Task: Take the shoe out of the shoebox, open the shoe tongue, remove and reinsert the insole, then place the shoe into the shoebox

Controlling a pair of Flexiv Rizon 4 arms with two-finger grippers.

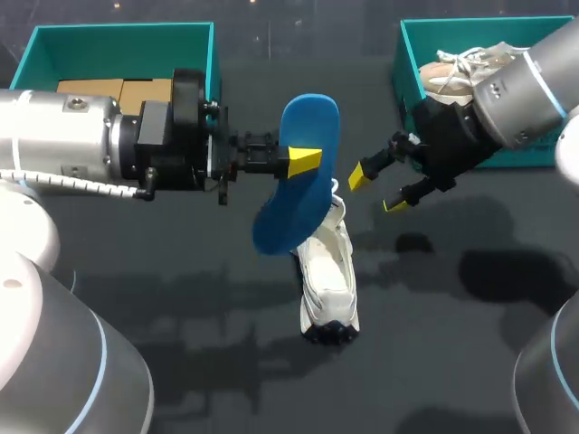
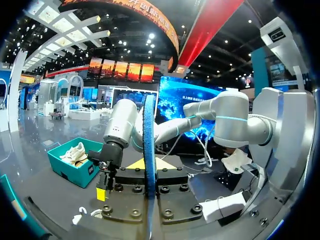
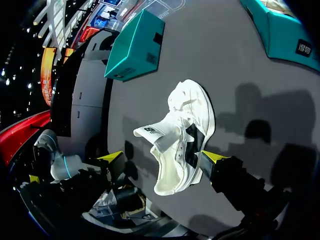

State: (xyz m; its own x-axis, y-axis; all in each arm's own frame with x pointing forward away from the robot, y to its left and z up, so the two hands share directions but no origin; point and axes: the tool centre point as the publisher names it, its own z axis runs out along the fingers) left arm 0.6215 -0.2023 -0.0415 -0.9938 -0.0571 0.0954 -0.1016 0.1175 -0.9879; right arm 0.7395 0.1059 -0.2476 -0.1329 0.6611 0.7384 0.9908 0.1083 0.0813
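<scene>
A teal shoebox (image 1: 122,34) sits upper left on the dark surface (image 1: 208,362), half hidden by the left arm. At centre the left end effector (image 1: 303,163) clamps the blue insole (image 1: 309,117), which covers the top end of the white shoe (image 1: 327,280) below. Further right, the right end effector (image 1: 375,192) gapes wide, its arm masking a second shoebox (image 1: 412,54).

No print reads clearly: a small dark logo marks the tongue (image 3: 151,132) of the shoe (image 3: 195,122), and white characters mark the teal box (image 3: 286,34) on its side.
</scene>
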